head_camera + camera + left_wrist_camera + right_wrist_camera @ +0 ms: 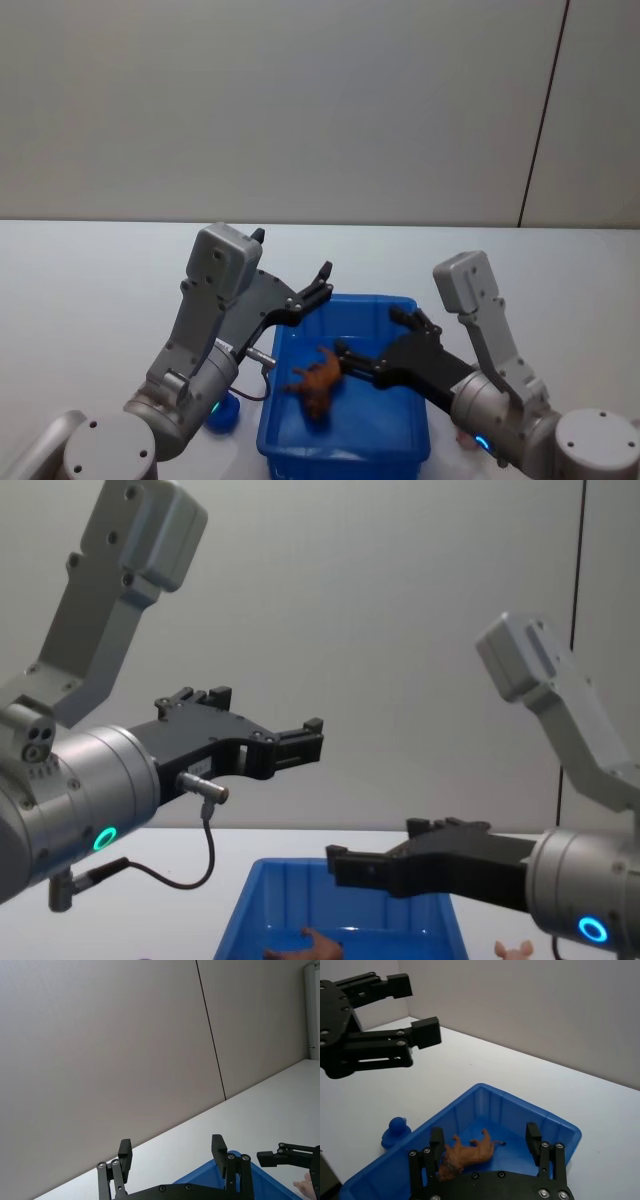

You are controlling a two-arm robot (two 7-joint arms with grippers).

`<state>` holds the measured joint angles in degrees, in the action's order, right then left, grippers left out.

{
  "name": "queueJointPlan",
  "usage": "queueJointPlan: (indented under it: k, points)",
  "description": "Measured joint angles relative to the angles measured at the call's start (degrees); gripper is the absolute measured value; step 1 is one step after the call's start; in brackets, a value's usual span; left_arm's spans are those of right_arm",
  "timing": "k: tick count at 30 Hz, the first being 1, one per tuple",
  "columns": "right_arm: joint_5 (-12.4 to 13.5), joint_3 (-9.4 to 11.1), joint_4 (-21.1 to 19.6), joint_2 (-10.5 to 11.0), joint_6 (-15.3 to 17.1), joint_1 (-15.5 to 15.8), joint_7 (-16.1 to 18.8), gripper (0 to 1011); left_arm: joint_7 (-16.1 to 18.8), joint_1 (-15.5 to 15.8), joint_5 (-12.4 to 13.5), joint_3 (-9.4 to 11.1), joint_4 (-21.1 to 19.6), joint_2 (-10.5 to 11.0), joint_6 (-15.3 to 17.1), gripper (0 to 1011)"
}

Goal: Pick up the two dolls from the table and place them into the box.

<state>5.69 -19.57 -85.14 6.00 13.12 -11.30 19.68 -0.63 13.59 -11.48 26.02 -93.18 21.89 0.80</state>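
Observation:
The blue box [270,410] stands on the white table [90,290] in front of me. The reddish-brown doll [318,385] lies on its side on the box floor [466,1154]. My right gripper [368,330] hovers open above the box, with that doll to the left of its fingers [436,1141]. My left gripper [322,282] is open and empty, raised above the box's far left corner [172,1152]. The pale pink doll [462,437] lies on the table beside the box's right wall, mostly hidden by my right arm [515,948].
A small blue duck-like toy [395,1131] sits on the table close to the box's left wall [222,415]. A plain grey wall stands behind the table. The tabletop spreads bare to the far left and far right.

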Motion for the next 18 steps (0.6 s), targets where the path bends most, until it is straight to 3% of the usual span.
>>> queueJointPlan:
  k: [18]
  points:
    - [0.24, 0.96, -6.86, 2.79, 2.68, 6.17, -12.84, 1001, 0.00, 0.00, 0.00, 0.00, 0.00, 0.00, 0.00, 1001]
